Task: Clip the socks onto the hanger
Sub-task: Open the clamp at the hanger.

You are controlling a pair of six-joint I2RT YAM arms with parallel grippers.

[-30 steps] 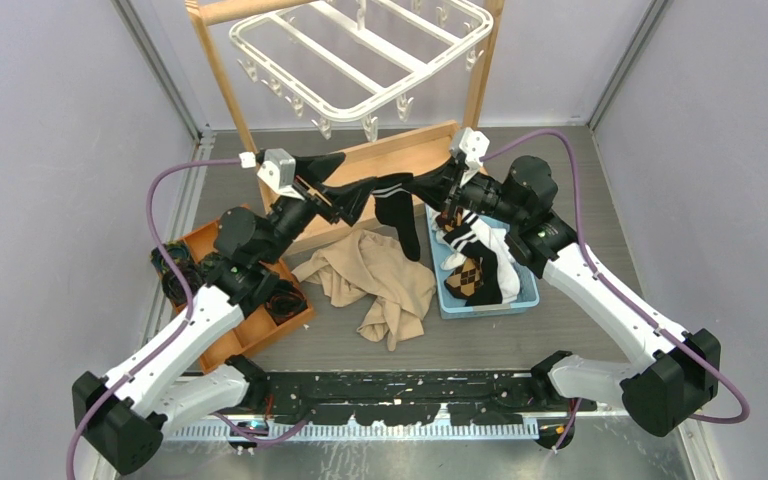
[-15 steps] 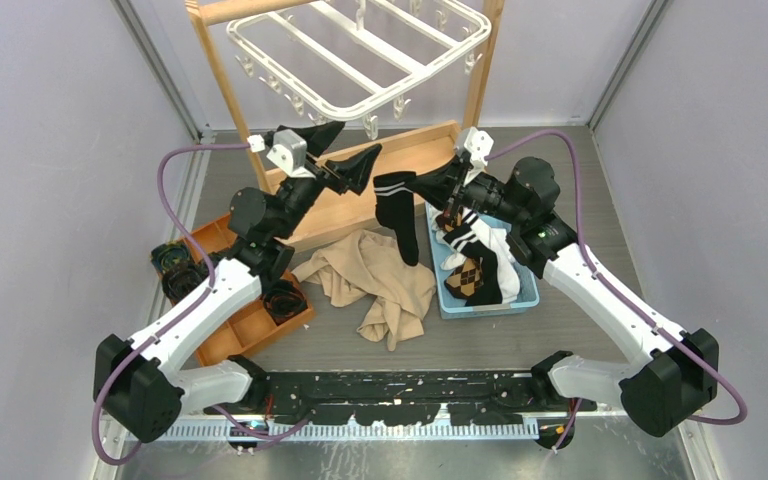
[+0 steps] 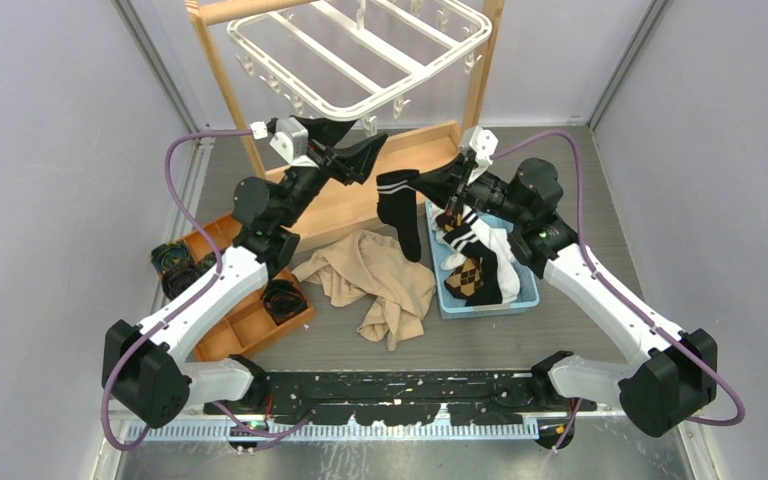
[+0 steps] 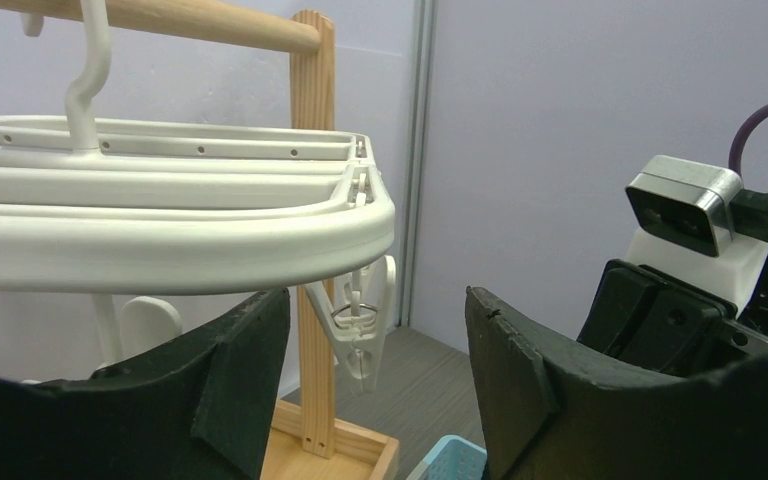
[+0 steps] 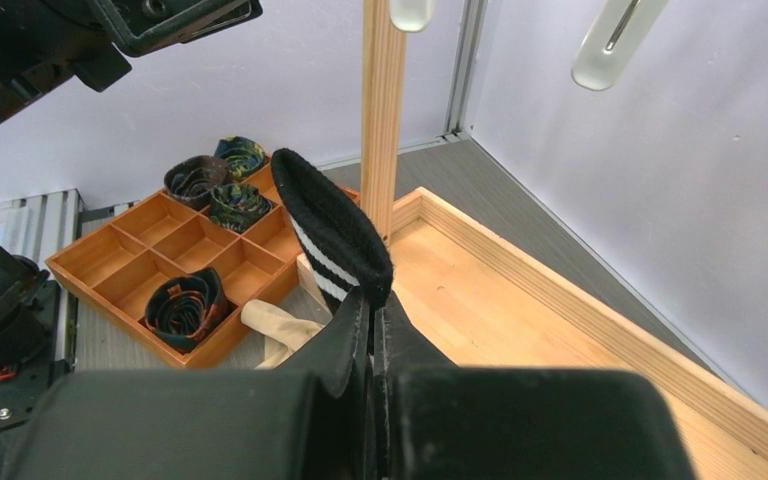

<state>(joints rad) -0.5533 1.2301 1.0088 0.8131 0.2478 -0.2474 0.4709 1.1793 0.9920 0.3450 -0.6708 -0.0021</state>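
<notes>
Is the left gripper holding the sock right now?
No, the black striped sock hangs from the shut right gripper, while the left gripper is open and grips nothing.

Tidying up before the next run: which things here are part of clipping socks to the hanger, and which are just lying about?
In the job: hanger, clip, black striped sock in the right gripper, socks in the blue basket.
Lying about: beige cloth, orange tray, rolled fabric in it.
</notes>
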